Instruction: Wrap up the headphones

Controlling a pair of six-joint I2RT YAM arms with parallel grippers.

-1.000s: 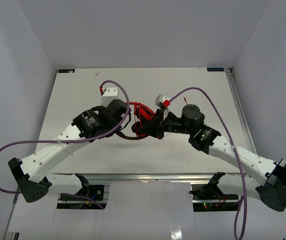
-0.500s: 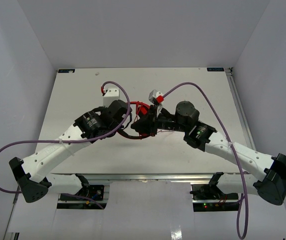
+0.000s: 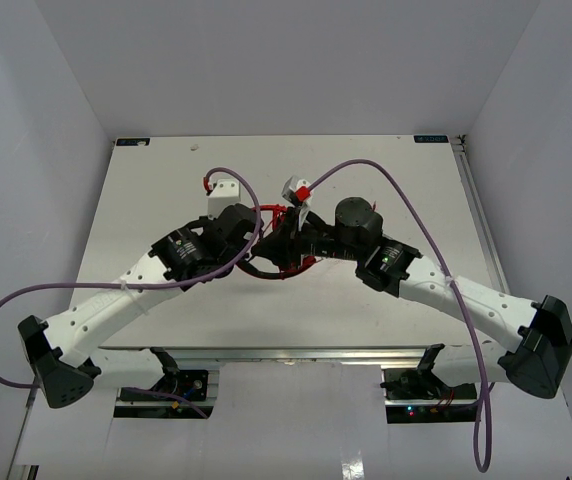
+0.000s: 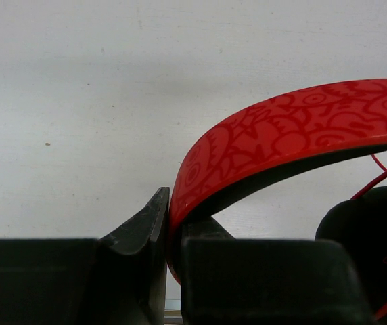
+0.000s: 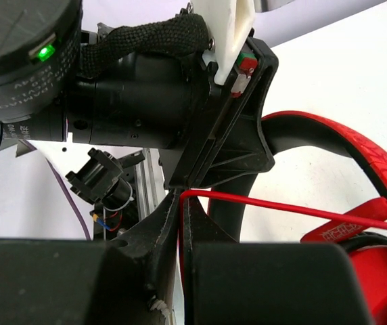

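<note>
the headphones (image 3: 278,268) were held up over the middle of the table (image 3: 166,180), between the two wrists, which met there almost nose to nose. the left gripper (image 4: 170,203) was clamped on the headband (image 4: 295,125). its jaws pinched a spot partway along the red patterned band, which arched up and away to the right of the fingers, with a black earcup pad (image 4: 366,230) hanging below the far end. the right gripper (image 5: 180,203) was closed on the thin red cable (image 5: 281,208), with nothing else between its jaws.

the coming move seemed to turn on how that cable lay against the band. from the right gripper's tips the cable ran taut and nearly straight out to the right, passing under the band's black-lined curve (image 5: 295,128) towards the red earcup (image 5: 356,271) at the lower right. so the band's long axis arched across the cable's line rather than along it, and the left arm's wrist (image 5: 112,88) loomed just above the right fingers. the right arm was the one placed to carry the cable. a turn would probably mean leading it around the band while the left held the frame, in very tight quarters. how many turns were already on i could not tell.
</note>
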